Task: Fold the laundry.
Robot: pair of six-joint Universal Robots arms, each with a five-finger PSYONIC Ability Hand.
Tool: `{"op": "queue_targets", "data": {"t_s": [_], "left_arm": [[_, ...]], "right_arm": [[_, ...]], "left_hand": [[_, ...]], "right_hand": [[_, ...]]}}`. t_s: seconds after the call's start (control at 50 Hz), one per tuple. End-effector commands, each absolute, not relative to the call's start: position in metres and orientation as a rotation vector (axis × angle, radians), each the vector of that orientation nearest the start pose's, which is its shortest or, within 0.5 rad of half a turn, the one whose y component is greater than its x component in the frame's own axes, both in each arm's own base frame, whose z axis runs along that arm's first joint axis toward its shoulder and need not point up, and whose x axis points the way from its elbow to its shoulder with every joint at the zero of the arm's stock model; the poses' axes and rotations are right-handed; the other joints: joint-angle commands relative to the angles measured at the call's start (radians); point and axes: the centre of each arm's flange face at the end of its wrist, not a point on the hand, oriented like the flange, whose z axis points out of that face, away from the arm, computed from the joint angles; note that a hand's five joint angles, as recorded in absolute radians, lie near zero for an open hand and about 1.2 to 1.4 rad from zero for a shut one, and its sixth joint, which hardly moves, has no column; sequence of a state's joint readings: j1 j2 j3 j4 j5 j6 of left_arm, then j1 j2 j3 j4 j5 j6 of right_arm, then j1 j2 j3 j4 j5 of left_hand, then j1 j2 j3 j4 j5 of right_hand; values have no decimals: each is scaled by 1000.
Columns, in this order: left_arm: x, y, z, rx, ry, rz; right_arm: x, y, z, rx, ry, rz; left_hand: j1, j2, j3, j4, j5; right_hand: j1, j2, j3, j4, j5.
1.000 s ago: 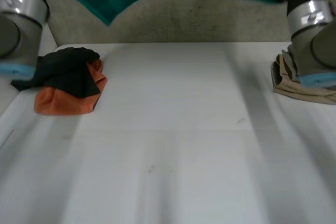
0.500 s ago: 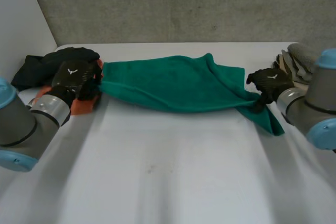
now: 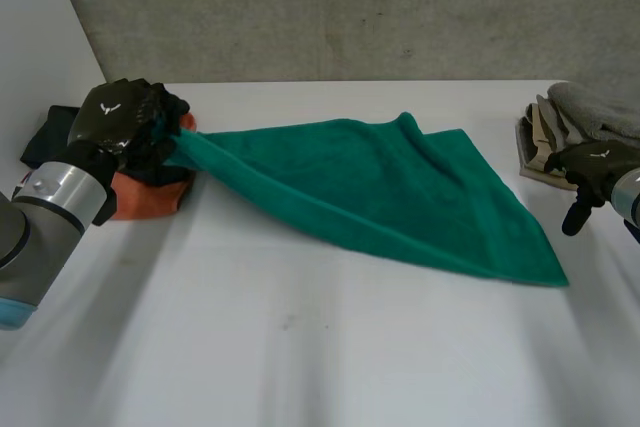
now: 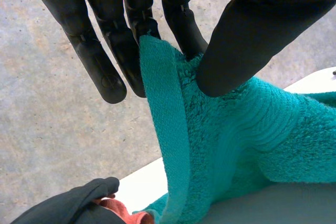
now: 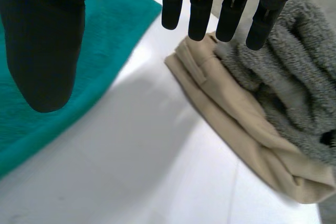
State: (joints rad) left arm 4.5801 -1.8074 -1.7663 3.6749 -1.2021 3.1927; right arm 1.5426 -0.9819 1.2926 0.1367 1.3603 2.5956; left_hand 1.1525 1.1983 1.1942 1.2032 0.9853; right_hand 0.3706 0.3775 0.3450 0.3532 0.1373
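A green towel (image 3: 390, 197) lies spread across the middle of the white table (image 3: 300, 347), its left corner lifted. My left hand (image 3: 125, 119) holds that corner at the table's left. In the left wrist view the towel's edge (image 4: 168, 124) is pinched between the straight fingers (image 4: 131, 30) and the thumb (image 4: 252, 30). My right hand (image 3: 592, 169) hovers off the towel's right side, open and empty. In the right wrist view its fingers (image 5: 220, 3) are straight above the table, with the towel's edge (image 5: 100, 40) beside the thumb (image 5: 42, 40).
A black garment on an orange one (image 3: 145, 192) is heaped at the left, under my left hand. A beige cloth (image 5: 236, 114) and a grey towel (image 5: 294, 82) are stacked at the right edge, past my right hand's fingertips. A grey wall rises behind the table.
The towel came down from above onto the table and spread out. My right hand let go of its corner and drew away to the right. My left hand keeps its pinch.
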Motion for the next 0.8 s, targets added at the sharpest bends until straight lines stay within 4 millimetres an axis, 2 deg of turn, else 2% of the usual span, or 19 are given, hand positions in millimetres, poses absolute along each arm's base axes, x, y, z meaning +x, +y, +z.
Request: {"op": "queue_targets", "data": {"t_s": [0.02,0.1,0.2,0.3,0.34,0.48,0.56,0.66,0.8], "left_arm": [[-209,-315,224,692,2279,-2498],[-207,-316,230,681,2259,-2515],[-206,-316,243,672,2223,-2549],[-209,-317,254,674,2193,-2584],[-211,-317,257,682,2184,-2592],[-218,-322,266,681,2222,-2573],[-223,-327,268,660,2253,-2538],[-225,-336,271,629,2248,-2525],[-224,-344,274,606,2245,-2514]], "right_arm": [[148,-363,190,-835,2534,-1695],[149,-343,201,-812,2496,-1692],[156,-317,203,-864,2428,-1666],[160,-298,185,-930,2429,-1598],[160,-293,172,-963,2446,-1562],[160,-294,135,-1006,2455,-1545],[161,-300,123,-1001,2447,-1586],[159,-313,114,-1001,2456,-1661],[153,-322,104,-1014,2484,-1674]], "left_hand": [[244,198,202,193,236],[244,198,202,193,236],[244,198,202,193,236],[244,198,202,193,236],[244,198,202,193,236],[244,198,202,193,236],[244,198,202,193,236],[244,198,202,193,236],[244,198,202,193,236]], "right_hand": [[3,-4,29,21,62],[74,67,99,91,132],[138,132,164,156,197],[144,138,170,162,203],[144,138,170,162,203],[142,135,167,159,200],[177,170,202,194,235],[274,267,299,291,332],[403,396,428,420,461]]}}
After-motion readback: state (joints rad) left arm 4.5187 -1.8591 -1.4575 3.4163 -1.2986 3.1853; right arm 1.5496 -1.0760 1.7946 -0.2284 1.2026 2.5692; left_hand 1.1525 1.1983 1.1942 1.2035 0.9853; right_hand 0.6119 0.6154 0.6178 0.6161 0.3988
